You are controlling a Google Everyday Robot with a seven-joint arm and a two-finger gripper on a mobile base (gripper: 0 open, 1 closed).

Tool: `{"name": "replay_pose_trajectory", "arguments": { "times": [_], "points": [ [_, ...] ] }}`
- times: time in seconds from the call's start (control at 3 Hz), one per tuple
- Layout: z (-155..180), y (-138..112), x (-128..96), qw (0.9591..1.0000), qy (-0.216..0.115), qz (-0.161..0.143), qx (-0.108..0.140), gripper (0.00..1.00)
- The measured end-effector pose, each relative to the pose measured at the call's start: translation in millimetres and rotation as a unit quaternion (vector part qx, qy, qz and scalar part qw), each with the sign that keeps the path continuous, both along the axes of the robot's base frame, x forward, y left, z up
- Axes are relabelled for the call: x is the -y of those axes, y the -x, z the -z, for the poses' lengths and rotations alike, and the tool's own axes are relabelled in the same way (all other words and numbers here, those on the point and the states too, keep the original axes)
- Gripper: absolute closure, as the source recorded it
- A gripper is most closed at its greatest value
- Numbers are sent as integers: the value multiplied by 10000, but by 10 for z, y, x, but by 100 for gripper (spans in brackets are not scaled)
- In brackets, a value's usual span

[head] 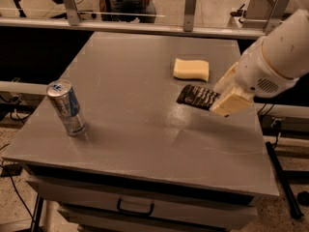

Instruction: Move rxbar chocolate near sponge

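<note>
Your gripper (225, 102) clamps the flat, glossy black rxbar chocolate (197, 96) by one end, near the pale yellow foam sponge (191, 69); the silver-blue drink can (67, 108) stands well apart.

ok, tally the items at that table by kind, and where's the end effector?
sponge: 1
rxbar chocolate: 1, gripped by the end effector, just on the camera side of the sponge
drink can: 1
total: 3

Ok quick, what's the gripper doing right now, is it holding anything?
The gripper: shut on the rxbar chocolate, close to the sponge.
</note>
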State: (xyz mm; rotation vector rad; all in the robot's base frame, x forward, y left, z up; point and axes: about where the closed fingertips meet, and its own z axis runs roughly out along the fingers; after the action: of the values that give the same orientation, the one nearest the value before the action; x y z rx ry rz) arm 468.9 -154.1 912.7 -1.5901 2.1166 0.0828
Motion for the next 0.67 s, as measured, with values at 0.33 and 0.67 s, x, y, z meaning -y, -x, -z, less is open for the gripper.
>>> {"name": "replay_pose_trajectory", "arguments": {
  "times": [0.33,0.67],
  "points": [
    [-94,-125,71,9997,151,102,170,100],
    [-100,-108,64,9998,123,83,164,100]
  ]
}}
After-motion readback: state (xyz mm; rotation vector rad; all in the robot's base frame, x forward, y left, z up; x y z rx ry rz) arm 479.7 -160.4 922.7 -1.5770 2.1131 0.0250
